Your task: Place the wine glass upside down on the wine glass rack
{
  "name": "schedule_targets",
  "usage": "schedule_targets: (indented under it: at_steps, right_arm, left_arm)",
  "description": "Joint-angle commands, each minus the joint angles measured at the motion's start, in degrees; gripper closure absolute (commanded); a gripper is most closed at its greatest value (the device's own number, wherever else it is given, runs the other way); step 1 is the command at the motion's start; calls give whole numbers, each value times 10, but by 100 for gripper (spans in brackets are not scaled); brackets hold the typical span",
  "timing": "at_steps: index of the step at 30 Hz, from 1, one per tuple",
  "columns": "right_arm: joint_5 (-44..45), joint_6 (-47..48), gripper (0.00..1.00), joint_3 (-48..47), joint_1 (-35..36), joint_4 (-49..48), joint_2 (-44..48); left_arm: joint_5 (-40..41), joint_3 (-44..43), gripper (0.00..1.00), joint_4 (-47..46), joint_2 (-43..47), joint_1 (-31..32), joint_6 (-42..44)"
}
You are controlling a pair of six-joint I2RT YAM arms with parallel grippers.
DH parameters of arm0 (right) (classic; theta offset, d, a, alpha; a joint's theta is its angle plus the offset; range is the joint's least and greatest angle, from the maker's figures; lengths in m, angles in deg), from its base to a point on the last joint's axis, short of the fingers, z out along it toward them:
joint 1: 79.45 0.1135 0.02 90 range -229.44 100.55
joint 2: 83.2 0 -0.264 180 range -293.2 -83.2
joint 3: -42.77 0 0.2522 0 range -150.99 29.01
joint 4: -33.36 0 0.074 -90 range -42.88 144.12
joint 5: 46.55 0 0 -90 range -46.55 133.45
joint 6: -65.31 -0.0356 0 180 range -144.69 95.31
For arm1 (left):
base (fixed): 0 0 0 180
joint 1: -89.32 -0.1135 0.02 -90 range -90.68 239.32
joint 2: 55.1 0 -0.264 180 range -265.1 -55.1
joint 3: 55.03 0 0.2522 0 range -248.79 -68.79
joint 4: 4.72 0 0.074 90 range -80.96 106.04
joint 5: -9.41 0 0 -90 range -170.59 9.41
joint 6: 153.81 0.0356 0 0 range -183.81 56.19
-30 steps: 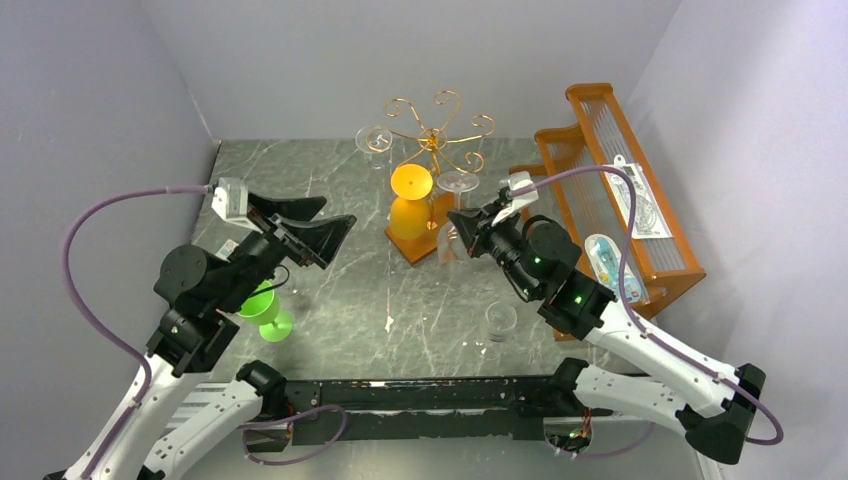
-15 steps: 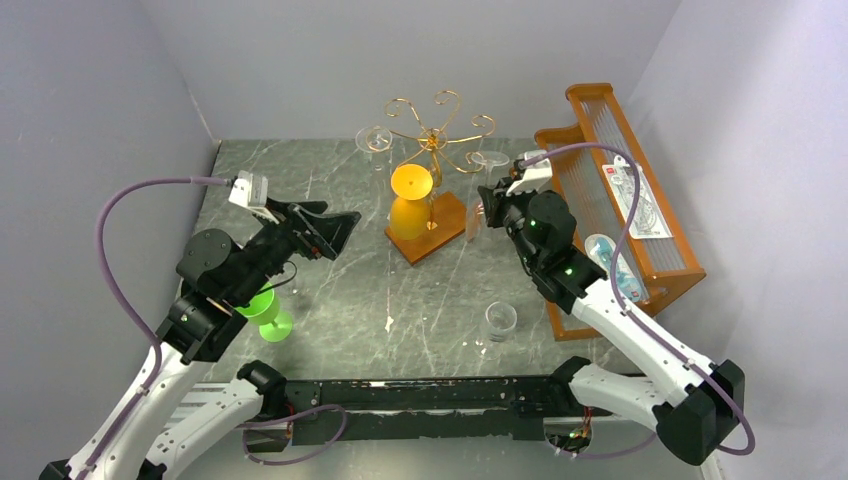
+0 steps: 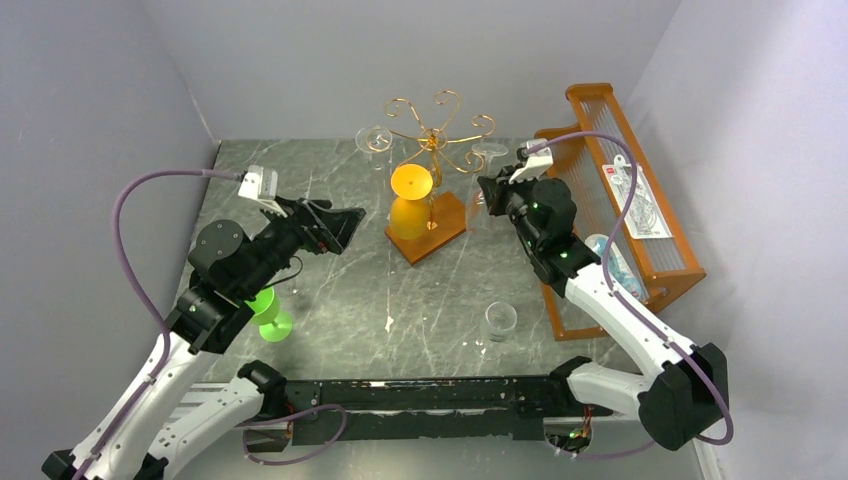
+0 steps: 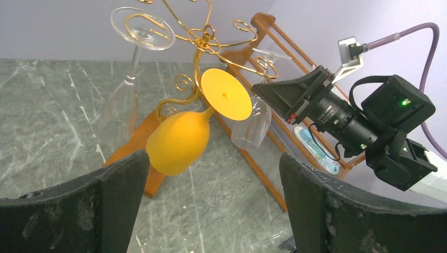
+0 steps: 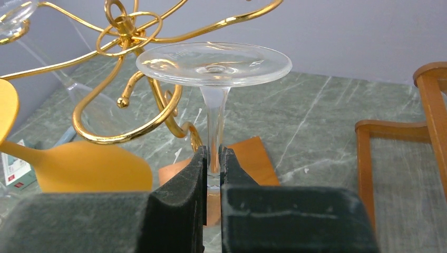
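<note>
Right gripper [image 5: 213,158]: shut narrow on the stem of the clear wine glass [image 5: 213,63], one pad on either side, low on the stem. Holds it inverted, foot straight above the fingers, bowl hanging below them and hidden from the wrist view. Likely the pose needed for the foot to ride on a wire arm with the stem in the slot.

Just ahead and left of the fingers, the wine glass rack [image 5: 105,140]: one gold scroll curling at about the foot's height, close beside the stem but seemingly not yet carrying it. Judged a final approach, calling for a short sideways slide before any release.

Further left, an orange glass [image 5: 79,168] already hung. Off to the right, the orange wooden shelf [image 5: 432,105]. Across the rack, left gripper [image 4: 211,158] spread wide, empty, facing in.
</note>
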Motion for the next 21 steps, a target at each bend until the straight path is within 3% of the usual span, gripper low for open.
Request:
schedule_targets:
  at_steps: [1,21]
  right_arm:
    - [-56,-14,100,-19,-16,-73,0]
    - [-133,6,100,15,-23,-178,-31]
  left_arm:
    - [-20,-26,3,0,-8,1,-21]
    - [-45,-29,3,-10,-11,1,-51]
